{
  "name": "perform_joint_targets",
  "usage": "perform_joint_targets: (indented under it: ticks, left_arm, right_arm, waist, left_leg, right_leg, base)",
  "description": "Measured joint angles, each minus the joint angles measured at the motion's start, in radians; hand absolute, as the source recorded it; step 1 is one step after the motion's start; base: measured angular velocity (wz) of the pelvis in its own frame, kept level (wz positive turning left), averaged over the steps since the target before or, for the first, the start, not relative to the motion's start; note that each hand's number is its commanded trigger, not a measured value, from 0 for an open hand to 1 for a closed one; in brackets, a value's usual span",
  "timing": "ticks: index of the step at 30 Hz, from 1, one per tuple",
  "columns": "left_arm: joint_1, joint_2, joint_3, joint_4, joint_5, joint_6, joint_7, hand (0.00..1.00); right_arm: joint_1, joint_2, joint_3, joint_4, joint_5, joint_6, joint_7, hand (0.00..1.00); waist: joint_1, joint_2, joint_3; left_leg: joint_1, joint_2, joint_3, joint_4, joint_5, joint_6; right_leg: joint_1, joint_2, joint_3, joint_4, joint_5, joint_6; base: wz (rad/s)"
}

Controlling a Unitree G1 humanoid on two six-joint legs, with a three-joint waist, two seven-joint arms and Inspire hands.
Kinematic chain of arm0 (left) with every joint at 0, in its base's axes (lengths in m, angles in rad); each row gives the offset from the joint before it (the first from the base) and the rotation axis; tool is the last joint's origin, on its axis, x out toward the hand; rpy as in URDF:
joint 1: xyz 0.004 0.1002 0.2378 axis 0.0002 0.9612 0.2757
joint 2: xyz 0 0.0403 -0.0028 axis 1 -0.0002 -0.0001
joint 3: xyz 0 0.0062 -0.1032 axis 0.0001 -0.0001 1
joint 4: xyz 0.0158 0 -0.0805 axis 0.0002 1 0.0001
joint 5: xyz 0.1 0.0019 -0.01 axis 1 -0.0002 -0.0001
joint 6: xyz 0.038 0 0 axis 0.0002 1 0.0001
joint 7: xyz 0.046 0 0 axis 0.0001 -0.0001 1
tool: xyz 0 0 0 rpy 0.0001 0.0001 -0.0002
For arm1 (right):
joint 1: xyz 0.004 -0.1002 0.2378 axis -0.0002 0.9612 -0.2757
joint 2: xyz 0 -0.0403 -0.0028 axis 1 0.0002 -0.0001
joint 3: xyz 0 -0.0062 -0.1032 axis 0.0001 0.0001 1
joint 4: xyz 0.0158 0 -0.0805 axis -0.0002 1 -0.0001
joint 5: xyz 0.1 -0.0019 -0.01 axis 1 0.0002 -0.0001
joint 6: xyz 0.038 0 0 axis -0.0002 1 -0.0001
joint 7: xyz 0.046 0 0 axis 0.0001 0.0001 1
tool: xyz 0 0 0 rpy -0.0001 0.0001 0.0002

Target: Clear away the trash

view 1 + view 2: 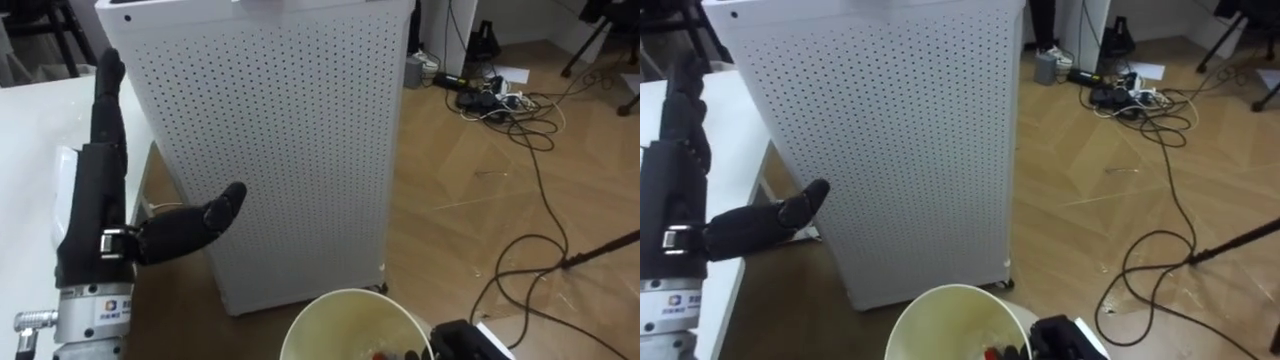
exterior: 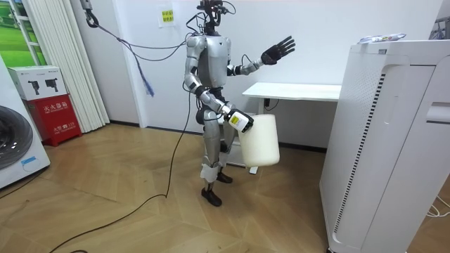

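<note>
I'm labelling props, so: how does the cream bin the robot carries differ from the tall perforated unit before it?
The bin is round, smooth and cream; the perforated unit is box-shaped, white and dotted with small holes. The bin is held off the floor at the right hand; the unit stands on it. The bin is much smaller than the unit. Both are pale and plain.

The scene is viewed steeply downward from the head by both eye views, close above the perforated white unit (image 1: 290, 150) and cream bin (image 1: 340, 312). Both are shared with the room view, taken sideways from metres off.
</note>
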Motion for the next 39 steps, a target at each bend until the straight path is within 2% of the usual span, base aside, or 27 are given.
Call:
perform_joint_targets:
  ticks: [6, 9, 11, 13, 15, 17, 18, 19, 20, 21, 23, 24, 25, 26, 27, 28, 29, 30, 31, 32, 33, 34, 35, 36, 37, 38, 39]
  left_arm:
    - [0.000, 0.000, 0.001, 0.000, 0.049, -0.002, 0.002, 0.00]
    - [0.000, 0.000, 0.001, 0.000, 0.084, -0.007, 0.002, 0.00]
    - [-0.003, 0.002, 0.003, 0.000, 0.084, -0.010, 0.004, 0.00]
    - [-0.006, 0.001, 0.003, 0.000, 0.085, -0.010, 0.005, 0.00]
    - [-0.006, 0.002, 0.003, 0.000, 0.077, -0.010, 0.005, 0.00]
    - [-0.007, 0.006, 0.000, 0.000, 0.055, -0.012, 0.011, 0.00]
    - [-0.008, 0.010, 0.000, 0.003, 0.052, -0.013, 0.018, 0.00]
    - [-0.006, 0.008, -0.002, 0.008, 0.052, -0.015, 0.021, 0.00]
    - [-0.007, 0.007, -0.003, 0.009, 0.054, -0.016, 0.021, 0.00]
    - [-0.013, 0.007, -0.003, 0.009, 0.056, -0.026, 0.021, 0.00]
    - [-0.011, 0.002, 0.000, 0.011, 0.054, -0.046, 0.024, 0.00]
    - [-0.010, 0.001, 0.002, 0.011, 0.054, -0.058, 0.027, 0.00]
    - [-0.007, 0.000, 0.001, 0.012, 0.054, -0.070, 0.038, 0.00]
    - [-0.004, -0.001, 0.001, 0.012, 0.057, -0.075, 0.044, 0.00]
    - [-0.004, -0.001, 0.001, 0.016, 0.059, -0.083, 0.047, 0.00]
    - [-0.003, -0.001, 0.001, 0.023, 0.067, -0.090, 0.047, 0.00]
    - [-0.003, -0.002, 0.000, 0.024, 0.072, -0.090, 0.046, 0.00]
    - [-0.004, -0.001, -0.001, 0.024, 0.075, -0.093, 0.046, 0.00]
    - [-0.004, 0.003, -0.002, 0.024, 0.084, -0.095, 0.047, 0.00]
    - [-0.004, 0.005, -0.002, 0.024, 0.086, -0.095, 0.047, 0.00]
    - [-0.005, 0.006, -0.005, 0.024, 0.087, -0.095, 0.048, 0.00]
    - [-0.014, 0.006, -0.011, 0.024, 0.087, -0.094, 0.047, 0.00]
    - [-0.020, 0.007, -0.013, 0.024, 0.088, -0.094, 0.047, 0.00]
    - [-0.033, 0.008, -0.014, 0.024, 0.094, -0.095, 0.047, 0.00]
    - [-0.047, 0.012, -0.014, 0.024, 0.096, -0.096, 0.048, 0.00]
    - [-0.050, 0.012, -0.015, 0.024, 0.095, -0.097, 0.051, 0.00]
    - [-0.051, 0.015, -0.013, 0.024, 0.099, -0.100, 0.059, 0.00]
  right_arm:
    - [0.008, 0.006, 0.000, -0.005, -0.005, 0.000, 0.003, 1.00]
    - [0.008, 0.006, 0.000, -0.009, -0.005, 0.000, 0.003, 1.00]
    - [0.011, 0.006, 0.001, -0.026, -0.006, 0.000, 0.004, 1.00]
    - [0.018, 0.008, 0.001, -0.051, -0.027, 0.000, 0.007, 1.00]
    - [0.022, 0.009, 0.001, -0.051, -0.030, 0.000, 0.014, 1.00]
    - [0.029, 0.006, 0.001, -0.050, -0.030, 0.000, 0.015, 1.00]
    - [0.028, 0.006, 0.001, -0.050, -0.030, 0.000, 0.014, 1.00]
    - [0.033, 0.004, 0.001, -0.048, -0.032, 0.000, 0.013, 1.00]
    - [0.036, 0.004, 0.000, -0.048, -0.034, 0.000, 0.012, 1.00]
    - [0.037, -0.005, -0.002, -0.043, -0.035, 0.000, 0.008, 1.00]
    - [0.041, -0.020, -0.007, -0.016, -0.036, 0.000, -0.002, 1.00]
    - [0.057, -0.020, -0.007, -0.005, -0.036, 0.000, -0.007, 1.00]
    - [0.076, -0.020, 0.000, -0.004, -0.036, 0.000, -0.008, 1.00]
    - [0.081, -0.022, 0.002, -0.004, -0.036, 0.001, -0.005, 1.00]
    - [0.087, -0.024, 0.003, -0.004, -0.036, 0.001, 0.004, 1.00]
    - [0.090, -0.023, 0.003, -0.001, -0.037, 0.003, 0.002, 1.00]
    - [0.091, -0.024, 0.001, -0.002, -0.037, 0.003, 0.000, 1.00]
    - [0.090, -0.026, -0.001, -0.002, -0.034, 0.003, -0.008, 1.00]
    - [0.090, -0.027, -0.001, -0.002, -0.033, 0.003, -0.010, 1.00]
    - [0.091, -0.027, -0.001, -0.002, -0.033, 0.003, -0.010, 1.00]
    - [0.091, -0.026, -0.001, -0.002, -0.031, 0.003, -0.010, 1.00]
    - [0.091, -0.027, 0.000, -0.006, -0.030, 0.003, -0.012, 1.00]
    - [0.090, -0.028, 0.000, -0.006, -0.030, 0.003, -0.012, 1.00]
    - [0.090, -0.027, 0.000, -0.007, -0.030, 0.003, -0.011, 1.00]
    - [0.089, -0.025, 0.000, -0.006, -0.030, 0.003, -0.011, 1.00]
    - [0.089, -0.024, 0.000, -0.006, -0.032, 0.003, -0.009, 1.00]
    - [0.089, -0.021, 0.000, -0.006, -0.033, 0.003, -0.007, 1.00]
  waist:
    - [-0.004, -0.003, 0.0007]
    - [-0.003, -0.011, 0.0051]
    - [-0.002, -0.019, 0.0072]
    - [-0.004, -0.027, 0.0081]
    - [-0.005, -0.028, 0.0077]
    - [-0.009, -0.019, 0.0096]
    - [-0.016, -0.018, 0.0130]
    - [-0.014, -0.029, 0.0185]
    - [-0.014, -0.029, 0.0174]
    - [-0.014, -0.028, 0.0167]
    - [0.003, -0.025, 0.0144]
    - [0.019, -0.022, 0.0128]
    - [0.028, -0.019, 0.0110]
    - [0.033, -0.017, 0.0097]
    - [0.043, -0.013, 0.0073]
    - [0.044, -0.020, 0.0077]
    - [0.042, -0.022, 0.0057]
    - [0.038, -0.026, 0.0027]
    - [0.039, -0.038, 0.0072]
    - [0.039, -0.045, 0.0070]
    - [0.039, -0.058, 0.0013]
    - [0.040, -0.065, 0.0012]
    - [0.041, -0.065, 0.0012]
    - [0.037, -0.066, 0.0015]
    - [0.026, -0.066, 0.0017]
    - [0.024, -0.061, 0.0008]
    - [0.026, -0.053, 0.0014]
  left_leg:
    - [0.025, 0.001, 0.006, -0.014, 0.000, -0.001]
    - [0.021, 0.002, 0.012, 0.004, -0.005, -0.007]
    - [0.003, 0.012, 0.012, 0.046, -0.026, -0.012]
    - [-0.035, 0.025, 0.017, 0.146, -0.063, -0.026]
    - [-0.054, 0.038, 0.019, 0.223, -0.067, -0.032]
    - [-0.082, 0.055, 0.015, 0.320, -0.065, -0.035]
    - [-0.150, 0.069, 0.012, 0.455, -0.038, -0.049]
    - [-0.225, 0.058, -0.022, 0.540, -0.032, -0.047]
    - [-0.255, 0.043, -0.039, 0.532, -0.039, -0.036]
    - [-0.328, 0.022, -0.048, 0.489, -0.033, -0.042]
    - [-0.384, -0.005, -0.047, 0.305, 0.021, -0.060]
    - [-0.396, -0.011, -0.048, 0.169, 0.074, -0.060]
    - [-0.398, -0.009, -0.061, 0.067, 0.109, -0.058]
    - [-0.398, -0.005, -0.077, 0.034, 0.121, -0.057]
    - [-0.397, 0.008, -0.102, 0.015, 0.135, -0.055]
    - [-0.400, 0.004, -0.098, 0.056, 0.206, -0.049]
    - [-0.404, -0.004, -0.097, 0.083, 0.225, -0.042]
    - [-0.414, -0.018, -0.093, 0.141, 0.236, -0.027]
    - [-0.417, -0.039, -0.090, 0.196, 0.228, -0.007]
    - [-0.420, -0.052, -0.089, 0.223, 0.218, 0.008]
    - [-0.430, -0.081, -0.086, 0.278, 0.187, 0.043]
    - [-0.435, -0.108, -0.080, 0.332, 0.130, 0.061]
    - [-0.435, -0.118, -0.077, 0.353, 0.104, 0.071]
    - [-0.425, -0.143, -0.072, 0.380, 0.075, 0.083]
    - [-0.408, -0.160, -0.069, 0.398, 0.048, 0.105]
    - [-0.398, -0.165, -0.070, 0.404, 0.034, 0.111]
    - [-0.372, -0.168, -0.071, 0.401, 0.013, 0.120]
  right_leg:
    - [-0.002, 0.010, 0.032, 0.008, -0.002, -0.004]
    - [-0.007, 0.011, 0.040, 0.025, -0.006, -0.008]
    - [-0.024, 0.011, 0.035, 0.055, -0.021, -0.016]
    - [-0.049, 0.015, 0.031, 0.098, -0.054, -0.027]
    - [-0.037, 0.018, 0.030, 0.107, -0.069, -0.038]
    - [-0.013, 0.021, 0.032, 0.109, -0.085, -0.056]
    - [0.001, 0.023, 0.051, 0.114, -0.093, -0.061]
    - [0.007, 0.020, 0.072, 0.120, -0.103, -0.067]
    - [0.008, 0.020, 0.086, 0.123, -0.107, -0.070]
    - [0.006, 0.019, 0.103, 0.124, -0.117, -0.064]
    - [0.014, 0.018, 0.139, 0.124, -0.129, -0.055]
    - [0.026, 0.019, 0.147, 0.132, -0.143, -0.058]
    - [0.035, 0.019, 0.146, 0.159, -0.171, -0.064]
    - [0.038, 0.019, 0.147, 0.179, -0.191, -0.063]
    - [0.043, 0.016, 0.146, 0.223, -0.235, -0.052]
    - [0.054, 0.000, 0.148, 0.263, -0.282, -0.032]
    - [0.060, -0.012, 0.146, 0.275, -0.302, -0.020]
    - [0.078, -0.039, 0.131, 0.281, -0.326, 0.005]
    - [0.104, -0.070, 0.123, 0.280, -0.343, 0.032]
    - [0.113, -0.085, 0.120, 0.279, -0.352, 0.042]
    - [0.133, -0.120, 0.097, 0.282, -0.371, 0.067]
    - [0.152, -0.157, 0.068, 0.306, -0.381, 0.085]
    - [0.148, -0.171, 0.058, 0.341, -0.380, 0.086]
    - [0.125, -0.206, 0.051, 0.447, -0.360, 0.090]
    - [0.096, -0.232, 0.059, 0.554, -0.309, 0.092]
    - [0.078, -0.235, 0.070, 0.601, -0.273, 0.091]
    - [0.049, -0.244, 0.079, 0.675, -0.188, 0.089]
  base:
    - [-0.20]
    - [-0.18]
    - [-0.19]
    - [-0.08]
    - [-0.07]
    - [0.04]
    - [0.13]
    - [0.14]
    - [0.17]
    - [0.06]
    - [-0.18]
    - [-0.37]
    - [-0.41]
    - [-0.50]
    - [-0.49]
    - [-0.42]
    - [-0.26]
    - [-0.22]
    - [-0.19]
    - [-0.16]
    - [-0.04]
    - [0.00]
    - [0.15]
    - [0.31]
    - [0.33]
    - [0.18]
    - [0.00]
